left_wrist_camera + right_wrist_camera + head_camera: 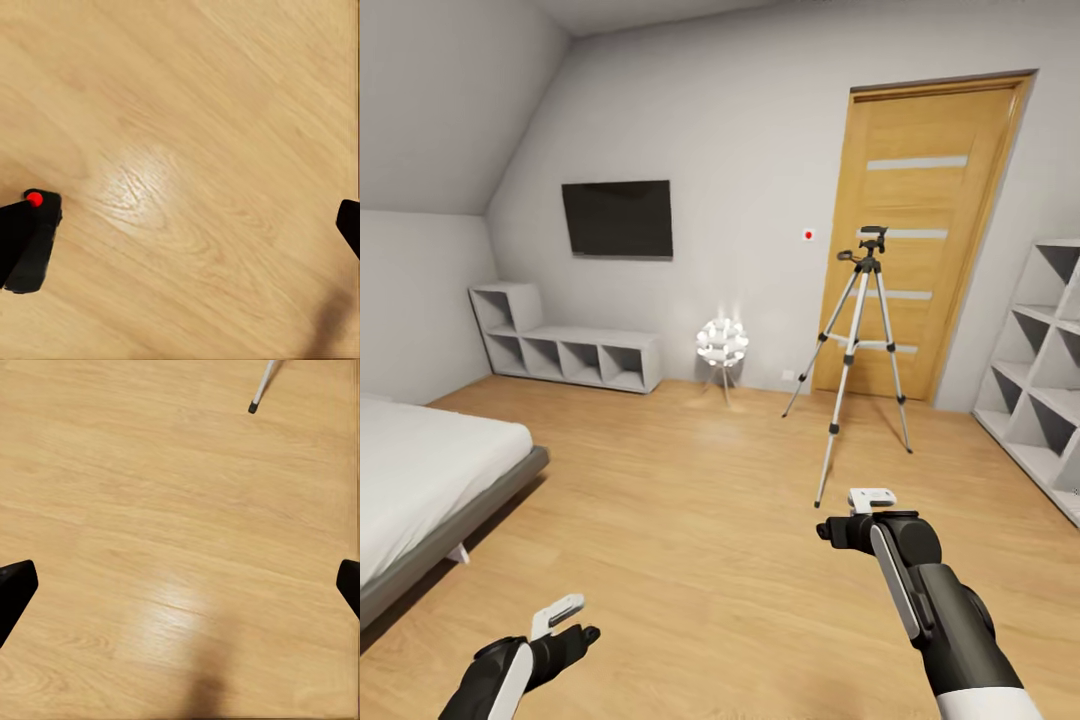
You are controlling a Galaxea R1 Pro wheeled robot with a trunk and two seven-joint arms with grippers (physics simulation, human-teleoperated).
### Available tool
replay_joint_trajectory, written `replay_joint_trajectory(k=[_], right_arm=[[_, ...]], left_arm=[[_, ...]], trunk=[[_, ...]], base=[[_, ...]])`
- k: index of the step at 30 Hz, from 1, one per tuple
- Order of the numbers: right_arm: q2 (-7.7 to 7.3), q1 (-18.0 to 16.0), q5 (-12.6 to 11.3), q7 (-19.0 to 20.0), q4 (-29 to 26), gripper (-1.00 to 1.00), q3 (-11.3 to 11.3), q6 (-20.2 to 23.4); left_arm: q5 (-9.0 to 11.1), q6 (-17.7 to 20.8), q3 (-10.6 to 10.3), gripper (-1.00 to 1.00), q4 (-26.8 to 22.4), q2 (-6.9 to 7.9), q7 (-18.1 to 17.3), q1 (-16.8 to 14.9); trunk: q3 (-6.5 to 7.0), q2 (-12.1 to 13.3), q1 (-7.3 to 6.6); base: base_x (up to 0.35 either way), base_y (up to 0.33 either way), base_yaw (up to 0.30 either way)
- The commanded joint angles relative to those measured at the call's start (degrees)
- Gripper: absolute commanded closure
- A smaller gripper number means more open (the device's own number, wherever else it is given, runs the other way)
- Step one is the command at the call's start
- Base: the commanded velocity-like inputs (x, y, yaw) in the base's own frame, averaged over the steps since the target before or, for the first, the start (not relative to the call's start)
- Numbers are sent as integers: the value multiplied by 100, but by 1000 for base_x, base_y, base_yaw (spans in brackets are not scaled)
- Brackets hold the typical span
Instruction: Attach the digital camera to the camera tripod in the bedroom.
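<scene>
The camera tripod point(857, 335) stands on the wood floor in front of the wooden door, silver legs spread, its black head point(872, 240) bare on top. The digital camera is on the floor below my left gripper. My right gripper point(857, 512) hangs low just short of the tripod's nearest foot point(253, 408). It is open, its black fingers point(15, 585) far apart over bare floor. My left gripper point(568, 622) is lower and nearer to me, also open and holding nothing, with a finger point(31, 232) over the red-dotted camera.
A grey platform bed point(420, 470) fills the left side. White cube shelves point(1045, 370) line the right wall, a low shelf unit point(570, 350) the far wall under a wall screen point(618, 218). A white ball lamp point(722, 343) stands left of the tripod. The door point(930, 230) is closed.
</scene>
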Motion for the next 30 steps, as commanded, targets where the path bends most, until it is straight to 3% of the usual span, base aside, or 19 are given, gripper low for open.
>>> replay_joint_trajectory(k=[1, 7, 21, 30], right_arm=[[-1, -5, -10, 6, -2, -100, 3, 23], [0, -1, -19, 13, 2, -100, 18, 23], [12, 19, -13, 7, -24, -100, 60, 23], [2, 20, -6, 13, -3, -100, 379, 23]], left_arm=[[3, -27, 10, -100, 44, 0, -17, -1], [-31, -358, 3, -100, 422, 4, 29, 1], [-37, -457, 2, -100, 553, 5, 55, 2], [18, -309, 12, -100, 484, -67, 169, -16]], trunk=[[-6, -3, -1], [-6, -3, -1], [-6, -3, -1], [-24, -43, 21]], base=[[0, 0, -178], [-108, 56, -82], [-252, 136, -8], [-145, 78, 178]])
